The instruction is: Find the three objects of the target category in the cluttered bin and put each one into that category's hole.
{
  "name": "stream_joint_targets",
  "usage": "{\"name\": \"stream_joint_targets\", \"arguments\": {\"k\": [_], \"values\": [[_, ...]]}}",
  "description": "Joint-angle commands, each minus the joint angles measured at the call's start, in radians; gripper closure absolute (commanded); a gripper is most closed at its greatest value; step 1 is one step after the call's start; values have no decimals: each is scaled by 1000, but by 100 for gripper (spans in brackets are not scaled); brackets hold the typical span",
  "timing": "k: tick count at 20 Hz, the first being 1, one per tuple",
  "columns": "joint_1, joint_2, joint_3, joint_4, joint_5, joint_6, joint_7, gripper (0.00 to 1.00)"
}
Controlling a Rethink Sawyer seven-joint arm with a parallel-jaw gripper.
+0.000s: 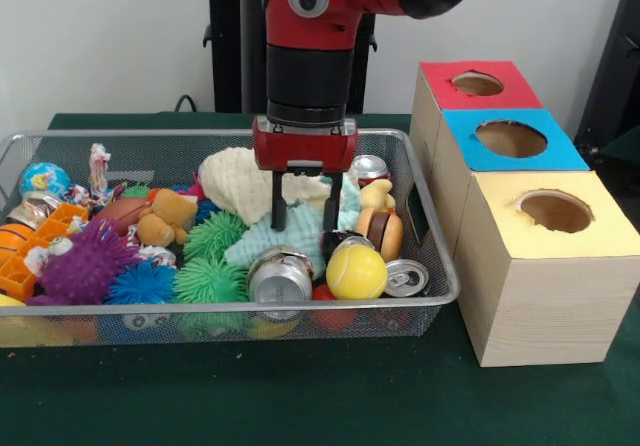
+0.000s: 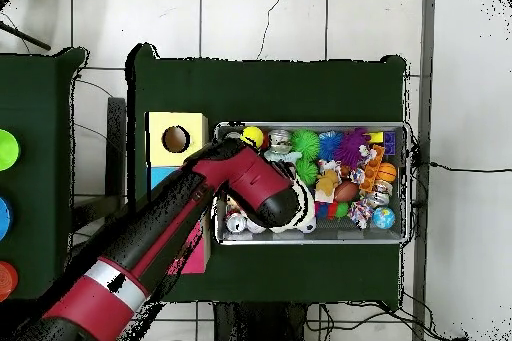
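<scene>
Gripper (image 1: 304, 198) fingers spread over wire-mesh bin (image 1: 440, 266); blue-topped hole (image 1: 511, 138) round.

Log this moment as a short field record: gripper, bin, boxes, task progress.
gripper: gripper open, fingers lowered into the clutter over a pale teal cloth, holding nothing
bin: wire-mesh bin crowded with toys, balls and cans
boxes: red, blue and yellow tops in a row beside it
target: blue-topped hole
progress: no clear film seen held or at the hole
</scene>
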Motion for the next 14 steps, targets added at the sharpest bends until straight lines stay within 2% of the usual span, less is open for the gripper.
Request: {"name": "stream_joint_targets", "arguments": {"k": [1,3,6,12,14], "values": [[-60,63,166,-81,-18,59,-337,0],[-64,64,166,-85,-26,61,-341,0],[-51,104,130,-103,-64,76,-288,0],[-87,88,146,-98,-83,72,-377,0],[-87,88,146,-99,-83,72,-369,0]]}}
